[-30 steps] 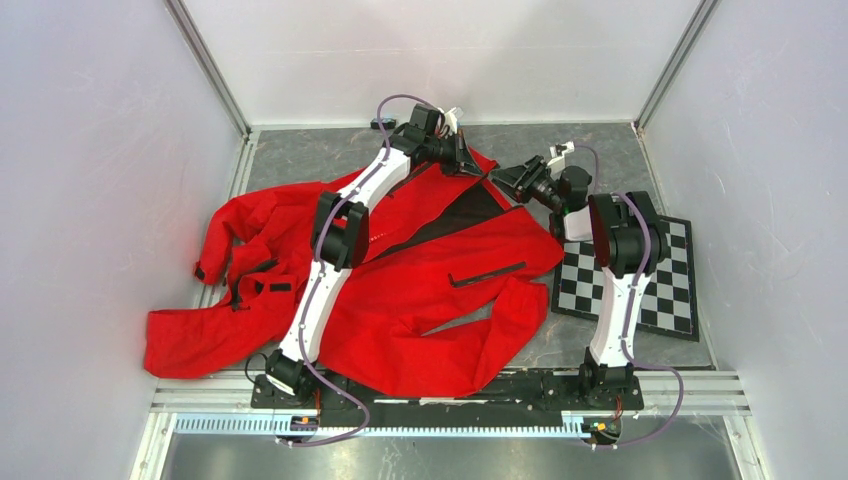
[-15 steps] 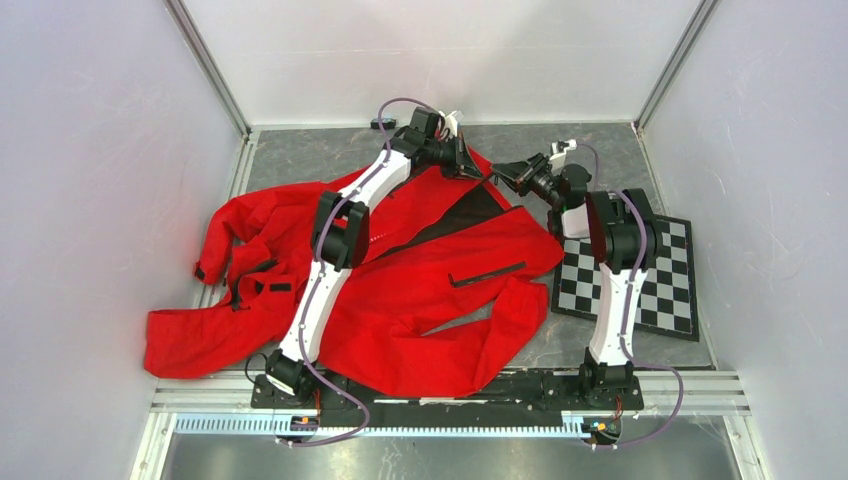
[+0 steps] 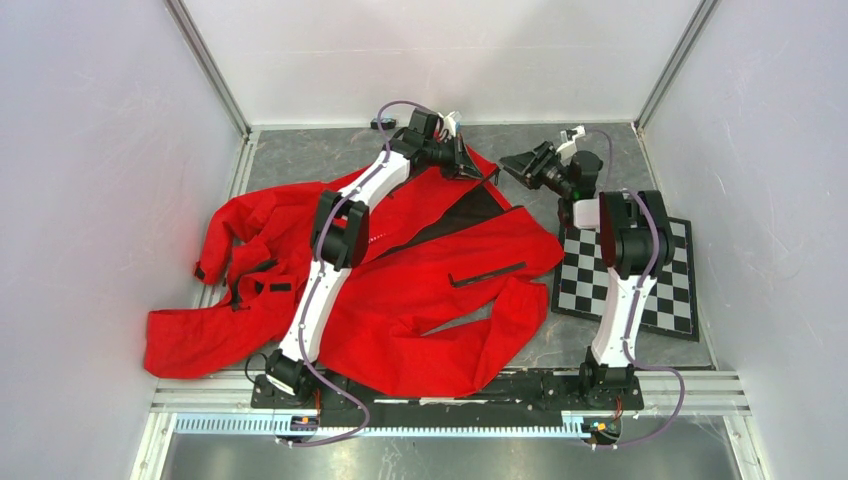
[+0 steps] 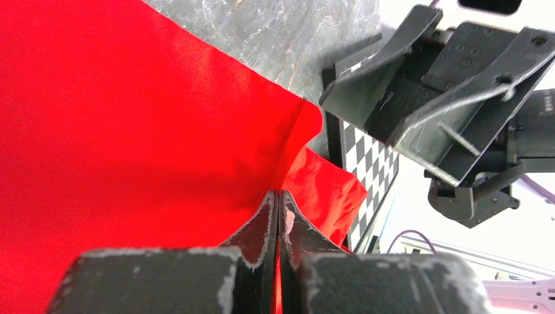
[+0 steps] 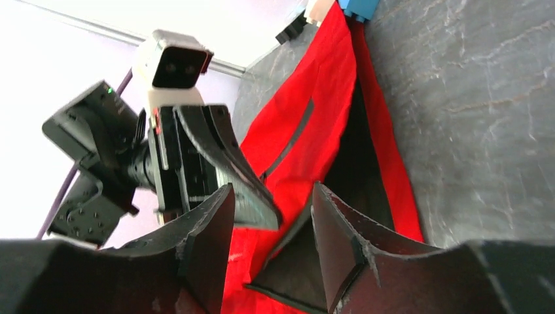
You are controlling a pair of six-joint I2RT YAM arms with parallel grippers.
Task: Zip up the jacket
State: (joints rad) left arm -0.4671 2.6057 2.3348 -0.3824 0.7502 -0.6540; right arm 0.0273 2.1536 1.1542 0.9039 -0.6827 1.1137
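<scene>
The bright red jacket (image 3: pixel 420 290) lies open on the grey table, dark lining (image 3: pixel 470 208) showing near its far edge and a black pocket strip (image 3: pixel 487 273) on the right panel. My left gripper (image 3: pixel 476 170) is shut on the jacket's far front edge; in the left wrist view the fingers (image 4: pixel 278 208) pinch red fabric (image 4: pixel 131 131) between them. My right gripper (image 3: pixel 508 163) is open and empty, hovering just right of the left one, apart from the cloth. In the right wrist view its open fingers (image 5: pixel 271 212) frame the jacket (image 5: pixel 314 131) and the left gripper (image 5: pixel 222 167).
A black-and-white checkerboard (image 3: pixel 650 280) lies on the table at the right, partly under the right arm. A small black object (image 3: pixel 383 123) sits at the far wall. White walls enclose the table on three sides. The jacket's sleeves spread to the left and front.
My right gripper has drawn back to the right and further from the jacket's edge. The left gripper has kept its hold and place.
</scene>
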